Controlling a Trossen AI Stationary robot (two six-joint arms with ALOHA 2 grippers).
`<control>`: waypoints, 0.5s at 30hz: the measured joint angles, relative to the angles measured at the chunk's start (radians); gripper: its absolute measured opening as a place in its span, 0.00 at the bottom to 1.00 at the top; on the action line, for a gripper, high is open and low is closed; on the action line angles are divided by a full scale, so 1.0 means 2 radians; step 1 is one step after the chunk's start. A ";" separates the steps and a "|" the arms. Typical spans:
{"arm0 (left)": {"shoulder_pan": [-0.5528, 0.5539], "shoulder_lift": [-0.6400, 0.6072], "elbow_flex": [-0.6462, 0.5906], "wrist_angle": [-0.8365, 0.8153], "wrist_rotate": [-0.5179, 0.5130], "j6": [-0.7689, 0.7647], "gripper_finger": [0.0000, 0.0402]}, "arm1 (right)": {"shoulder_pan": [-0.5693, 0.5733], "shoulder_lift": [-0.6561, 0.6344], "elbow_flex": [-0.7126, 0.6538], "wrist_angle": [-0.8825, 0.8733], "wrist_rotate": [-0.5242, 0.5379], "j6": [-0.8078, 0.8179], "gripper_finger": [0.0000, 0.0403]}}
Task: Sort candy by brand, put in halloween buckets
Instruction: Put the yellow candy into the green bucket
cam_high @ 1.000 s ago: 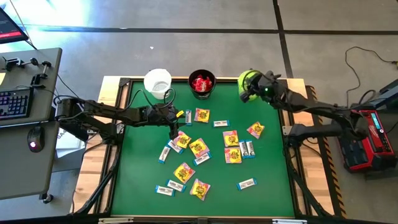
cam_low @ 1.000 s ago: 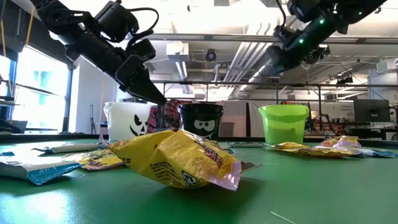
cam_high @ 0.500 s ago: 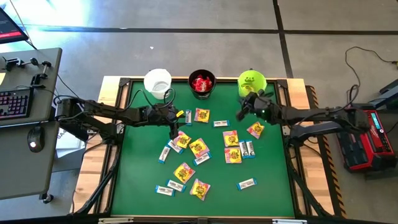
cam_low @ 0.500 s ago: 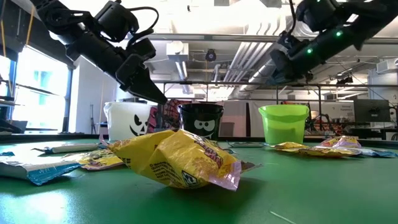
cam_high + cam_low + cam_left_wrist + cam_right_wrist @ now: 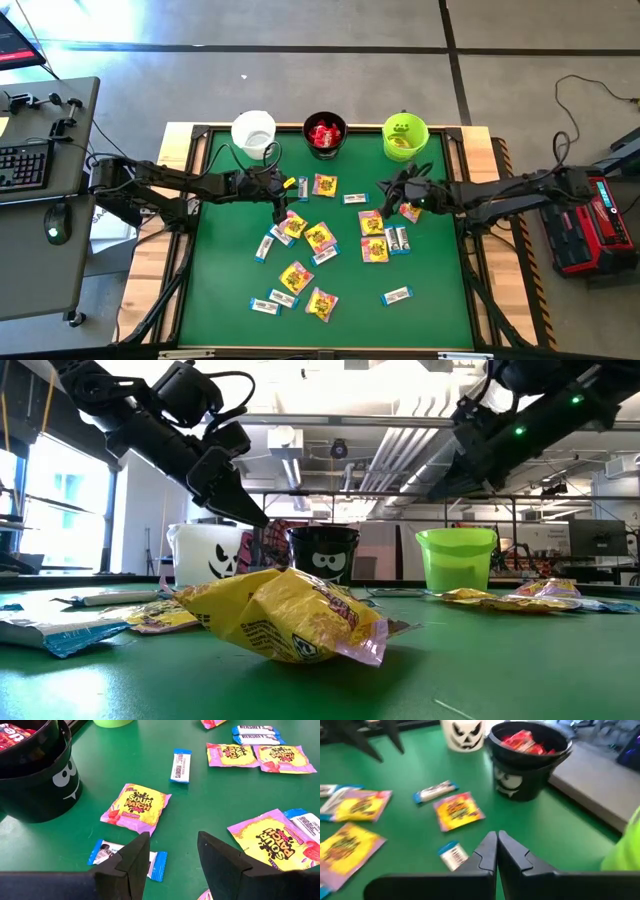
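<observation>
The left gripper [image 5: 170,851], jaws apart and empty, hung just over a white-and-blue bar [image 5: 126,858] (long axis crosswise to its fingers); the right gripper [image 5: 497,851] was closed, empty.

overhead, table-level, two wrist views

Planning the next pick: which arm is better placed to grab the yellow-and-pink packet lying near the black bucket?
Left. The left gripper is open beside that yellow-and-pink packet, which lies just ahead of it in its wrist view. The right gripper is shut and farther off, over packets on the mat's right side.
</observation>
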 joint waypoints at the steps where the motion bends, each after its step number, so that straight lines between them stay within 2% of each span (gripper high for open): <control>1: 0.000 0.000 0.000 0.000 0.000 0.000 0.39 | 0.006 0.000 0.000 -0.007 -0.003 0.010 0.00; 7: 0.000 0.000 0.000 -0.002 0.000 0.000 0.36 | 0.037 0.000 0.000 -0.071 -0.001 0.067 0.00; 12: 0.000 0.000 0.000 -0.003 0.000 -0.004 0.23 | 0.047 0.001 0.000 -0.121 0.000 0.123 0.02; 15: 0.000 0.000 0.000 -0.003 0.007 -0.006 0.14 | 0.048 0.006 0.000 -0.156 0.005 0.153 0.08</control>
